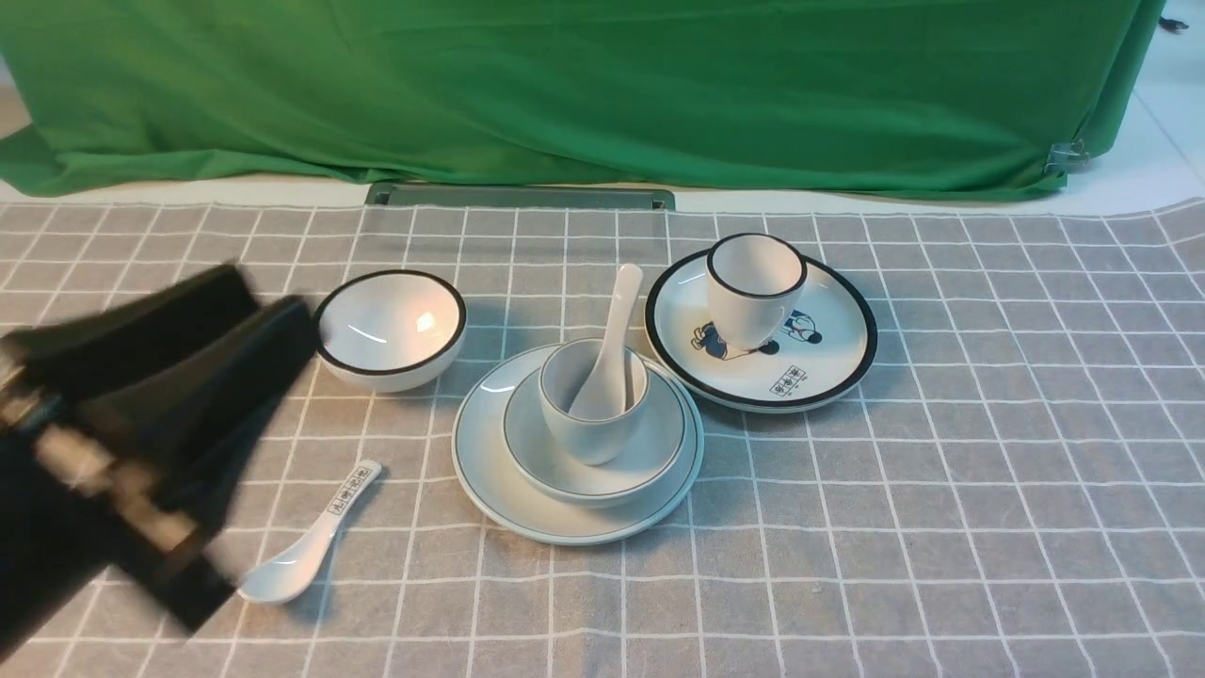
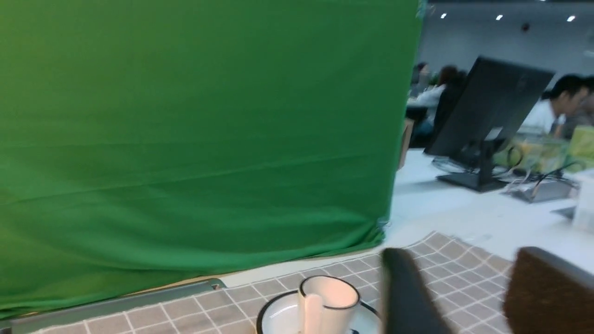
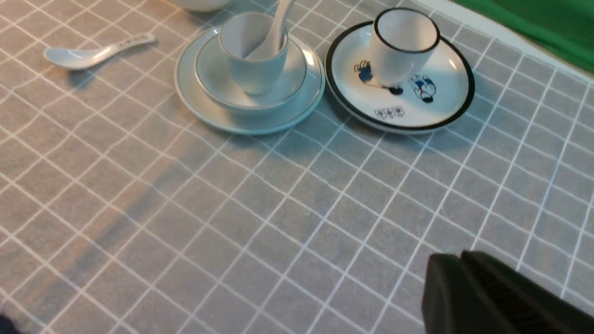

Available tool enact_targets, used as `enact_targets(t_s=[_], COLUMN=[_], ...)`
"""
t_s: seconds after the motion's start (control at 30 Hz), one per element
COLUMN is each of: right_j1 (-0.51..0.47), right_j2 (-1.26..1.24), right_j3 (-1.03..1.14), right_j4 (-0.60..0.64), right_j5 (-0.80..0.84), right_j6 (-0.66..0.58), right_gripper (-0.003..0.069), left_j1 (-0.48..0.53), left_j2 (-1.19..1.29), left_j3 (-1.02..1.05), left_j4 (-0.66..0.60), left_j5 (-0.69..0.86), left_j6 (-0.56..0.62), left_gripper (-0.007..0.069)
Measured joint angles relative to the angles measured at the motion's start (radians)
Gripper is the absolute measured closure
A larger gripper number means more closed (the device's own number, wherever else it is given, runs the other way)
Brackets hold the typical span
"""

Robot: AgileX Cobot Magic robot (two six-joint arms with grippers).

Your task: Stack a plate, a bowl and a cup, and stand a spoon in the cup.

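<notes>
The plain white plate (image 1: pixel 490 490) lies at the table's middle. The shallow bowl (image 1: pixel 650 457) sits on it, and the pale cup (image 1: pixel 588 428) stands upright in the bowl. The plain spoon (image 1: pixel 618 315) stands in the cup, its handle leaning back and right. The same stack shows in the right wrist view: plate (image 3: pixel 195 106), bowl (image 3: pixel 211 81), cup (image 3: pixel 253 69), spoon (image 3: pixel 280 21). My left gripper (image 1: pixel 273 292) is blurred, open and empty, left of the stack; its jaws (image 2: pixel 461 255) stand about half open. My right gripper (image 3: pixel 457 260) is shut and empty, well apart from the stack.
A black-rimmed bowl (image 1: pixel 391 325) stands close to the left gripper. A spoon with a printed handle (image 1: pixel 311 546) lies front left. A black-rimmed cup (image 1: pixel 753 287) stands on a cartoon plate (image 1: pixel 819 372) right of the stack. Green cloth (image 1: pixel 565 85) hangs behind.
</notes>
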Motion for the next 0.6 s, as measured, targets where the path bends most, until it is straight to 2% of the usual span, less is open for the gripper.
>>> enact_targets(t_s=[0.1,0.17,0.3,0.6], right_j1=[0.000,0.000,0.000,0.000], right_j2=[-0.032,-0.038,-0.039,-0.039], right_j3=[0.044,0.062,0.070,0.070], right_j4=[0.000,0.000,0.000,0.000], right_j5=[-0.007,-0.015,-0.025,-0.030], right_j6=[0.035,0.054,0.116,0.128], right_gripper=[0.0640,0.0640,0.0629,0.0600], left_j1=[0.000,0.000,0.000,0.000], left_j2=[-0.127,-0.193,-0.249,-0.251], left_j3=[0.035,0.059,0.089,0.119], left_j4=[0.006,0.009,0.017,0.022], left_j5=[0.077,0.111,0.147,0.198], left_j6=[0.000,0.003,0.005,0.012], left_gripper=[0.0573,0.0605,0.0615,0.0613])
